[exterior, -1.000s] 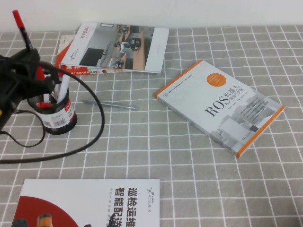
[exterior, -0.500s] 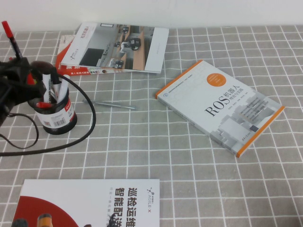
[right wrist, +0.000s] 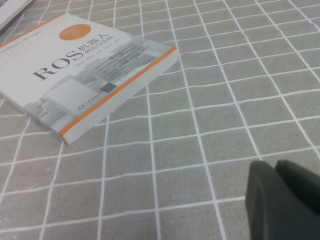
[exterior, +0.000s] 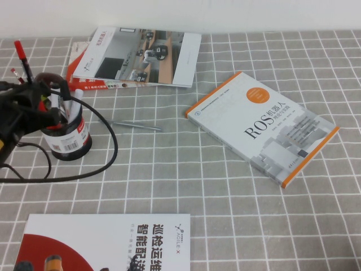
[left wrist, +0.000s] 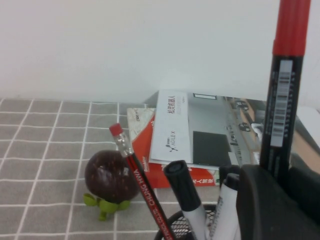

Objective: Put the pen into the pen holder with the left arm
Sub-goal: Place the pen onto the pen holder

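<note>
The pen (exterior: 21, 58), black-barrelled with a red cap (left wrist: 291, 30), stands nearly upright in my left gripper (exterior: 38, 103), which is shut on its barrel. That gripper (left wrist: 282, 186) hangs right over the pen holder (exterior: 69, 139), a black mesh cup with a barcode label and red band. The pen's lower end is hidden behind the fingers (left wrist: 260, 205). In the cup's rim (left wrist: 176, 224) stand white markers with black caps (left wrist: 181, 187) and a red pencil (left wrist: 137, 177). My right gripper (right wrist: 277, 172) hovers shut and holding nothing over the tablecloth beside the ROS book (right wrist: 85, 70).
A thin grey pen (exterior: 132, 125) lies right of the cup. The orange-edged ROS book (exterior: 262, 127) lies centre-right, magazines (exterior: 141, 56) at the back, a red-and-white booklet (exterior: 107, 243) at the front. A black cable (exterior: 110, 149) loops round the cup. A dark round toy fruit (left wrist: 110, 176) sits behind it.
My left gripper has sunk toward the pen holder with the pen, whose red cap stands lower than a second ago. The cable loop has shifted with it.
</note>
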